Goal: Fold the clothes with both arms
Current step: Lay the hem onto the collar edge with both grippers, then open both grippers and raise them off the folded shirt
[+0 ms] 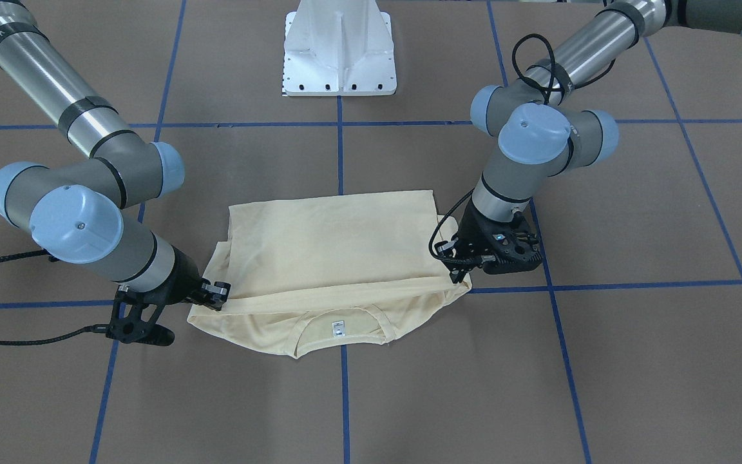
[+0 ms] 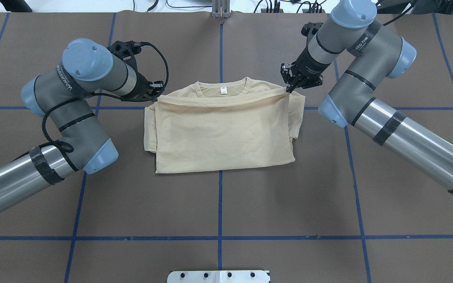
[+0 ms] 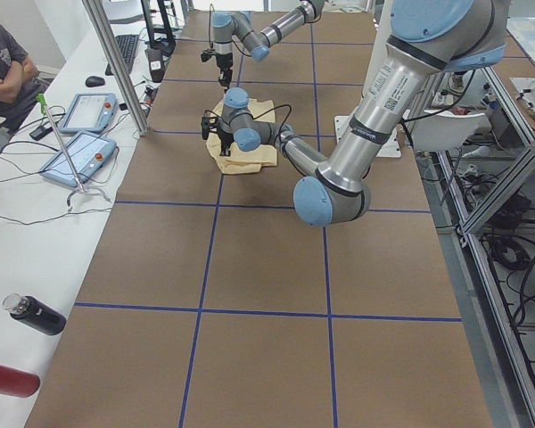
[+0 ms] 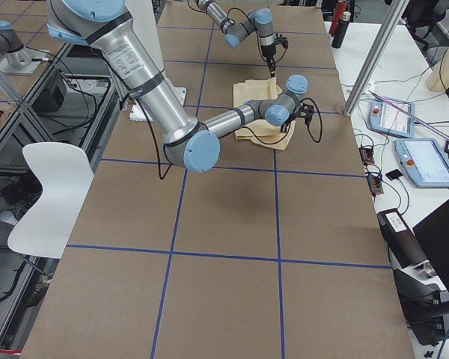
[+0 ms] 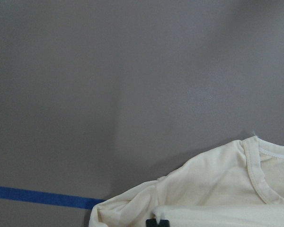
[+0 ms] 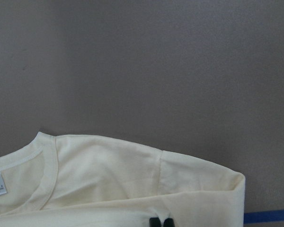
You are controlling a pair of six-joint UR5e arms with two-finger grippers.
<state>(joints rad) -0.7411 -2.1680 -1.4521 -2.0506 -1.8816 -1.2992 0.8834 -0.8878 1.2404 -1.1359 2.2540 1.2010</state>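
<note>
The pale cream-yellow thin shirt [image 2: 218, 133] lies folded into a rectangle on the brown table with blue tape lines [image 2: 218, 204], at its middle. Farther out, the folded-over layer ends just short of the small white neck tag [image 2: 223, 90]. There the black two-finger left gripper [image 2: 158, 95] and black two-finger right gripper [image 2: 289, 89] each pinch one corner of that layer.

Cream shirt [image 2: 222, 133]; brown table [image 2: 289, 196], blue lines [image 2: 289, 237]

Left arm [image 2: 78, 118] and right arm [image 2: 368, 78] reach forward, jaws pinched closed.
</note>
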